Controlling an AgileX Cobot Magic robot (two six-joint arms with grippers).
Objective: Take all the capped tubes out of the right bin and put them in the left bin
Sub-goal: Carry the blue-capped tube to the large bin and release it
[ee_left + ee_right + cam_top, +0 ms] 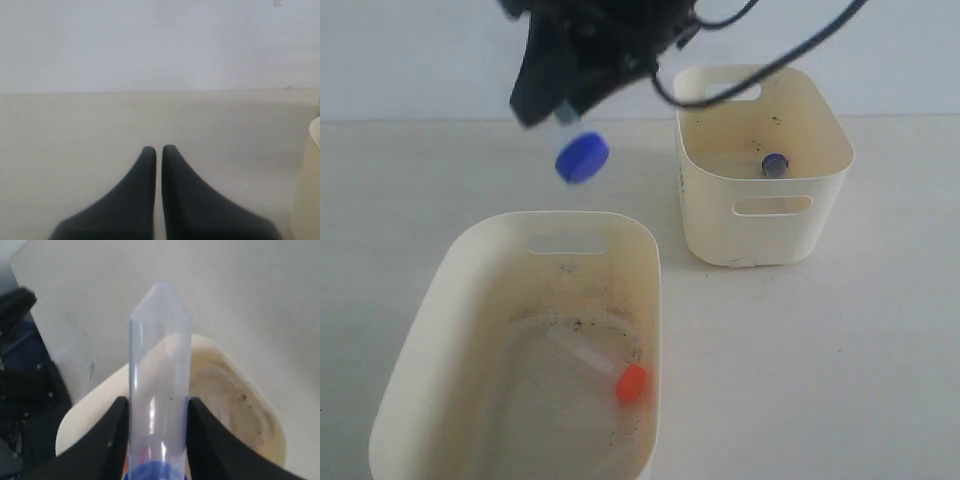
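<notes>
My right gripper [565, 105] hangs in the air beyond the far rim of the left bin [470, 262], shut on a clear tube with a blue cap [582, 157]. In the right wrist view the fingers [112, 425] clamp this tube [159, 360] on both sides, and the speckled left bin [250, 390] lies below it. An orange-capped tube [610, 370] lies on the left bin's dirty floor. Another blue-capped tube [774, 164] rests inside the right bin [800, 240]. My left gripper [159, 148] is shut on nothing above bare table.
A black cable [790, 55] loops from the right arm over the right bin's far rim. A cream tub wall [309, 190] shows at the edge of the left wrist view. Pale tabletop [800, 350] spreads between and around the bins.
</notes>
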